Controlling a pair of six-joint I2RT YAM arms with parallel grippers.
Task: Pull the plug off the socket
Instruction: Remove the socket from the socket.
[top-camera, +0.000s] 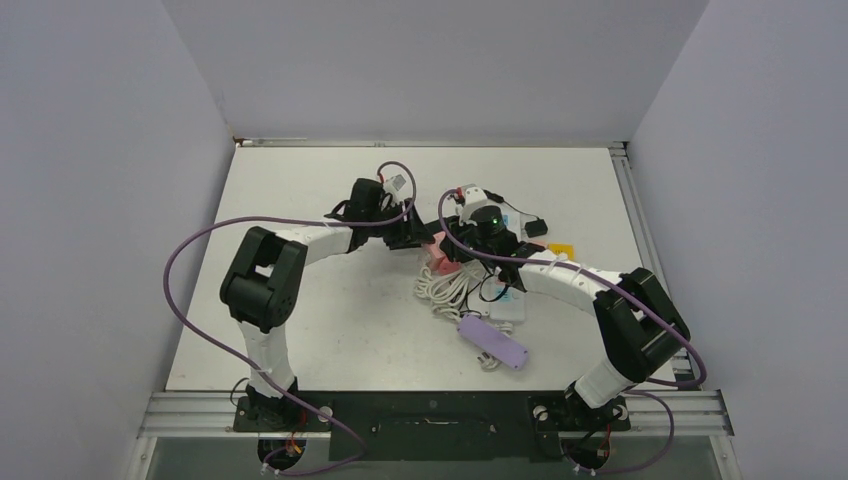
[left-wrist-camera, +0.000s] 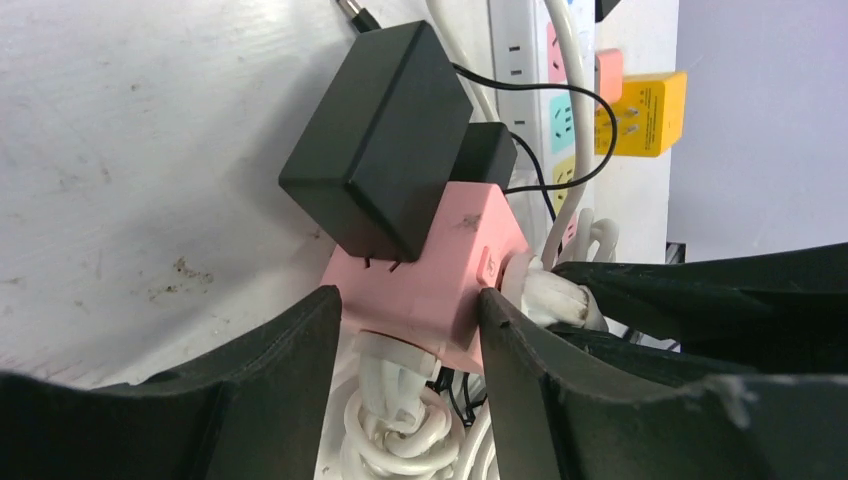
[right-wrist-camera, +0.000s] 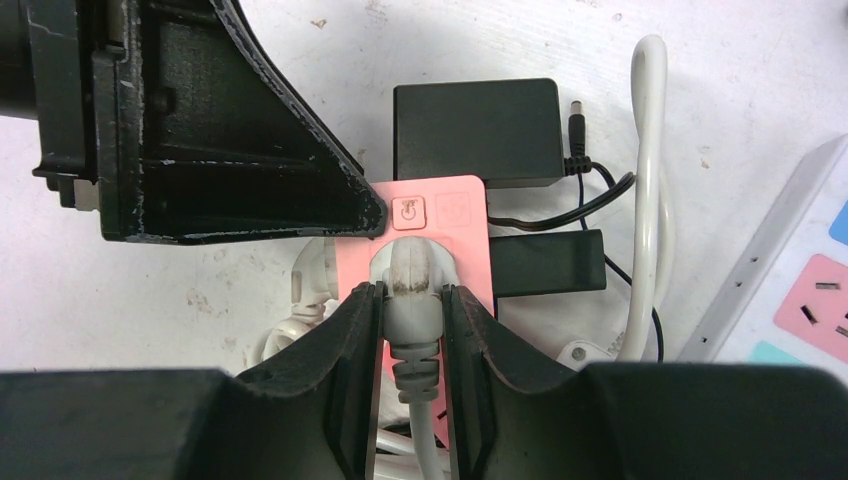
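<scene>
The socket is a pink cube (left-wrist-camera: 440, 270) lying on the white table among cables. A dirty white plug (right-wrist-camera: 410, 270) sits in one of its faces, and my right gripper (right-wrist-camera: 412, 300) is shut on that plug's body just behind the face. My left gripper (left-wrist-camera: 410, 310) straddles the cube, with a finger closing in on each side. From above, both grippers meet at the socket (top-camera: 437, 262) in the middle of the table. A large black adapter (left-wrist-camera: 375, 140) and a smaller one (right-wrist-camera: 545, 262) are plugged into other faces. The white plug (left-wrist-camera: 545, 295) shows at the cube's right side.
A coiled white cable (top-camera: 445, 290) lies under and beside the cube. A white power strip (right-wrist-camera: 790, 290) with coloured outlets lies to the right, a yellow adapter (left-wrist-camera: 650, 112) beyond it. A purple power strip (top-camera: 493, 342) lies nearer the arm bases.
</scene>
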